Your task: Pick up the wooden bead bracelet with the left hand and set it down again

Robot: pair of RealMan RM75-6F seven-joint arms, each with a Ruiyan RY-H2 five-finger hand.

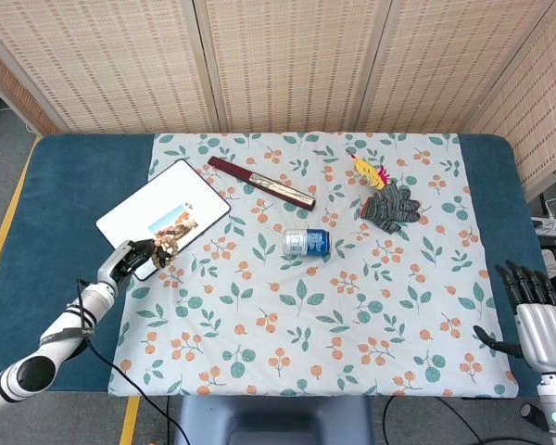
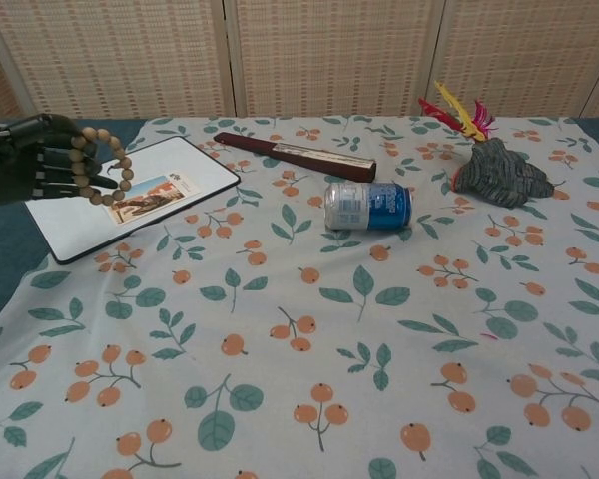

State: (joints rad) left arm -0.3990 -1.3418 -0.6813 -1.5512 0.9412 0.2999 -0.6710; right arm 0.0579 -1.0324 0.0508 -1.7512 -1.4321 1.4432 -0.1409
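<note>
We see the left hand (image 2: 35,155) gripping the bracelet (image 2: 102,165) — loop hangs at its 3 o'clock, over the tablet (image 2: 160,165) — right hand (image 1: 537,324) open, far off.

One wooden bead bracelet (image 2: 102,165); one white rectangular tablet (image 1: 157,211); one dark red folded fan (image 2: 295,156); one blue-and-silver drink can (image 2: 368,206); one grey knitted glove (image 1: 390,205); one red-yellow feather shuttlecock (image 1: 367,171); one floral tablecloth (image 1: 315,315); two robot hands: left hand (image 2: 25,158), right hand (image 1: 536,313).
</note>
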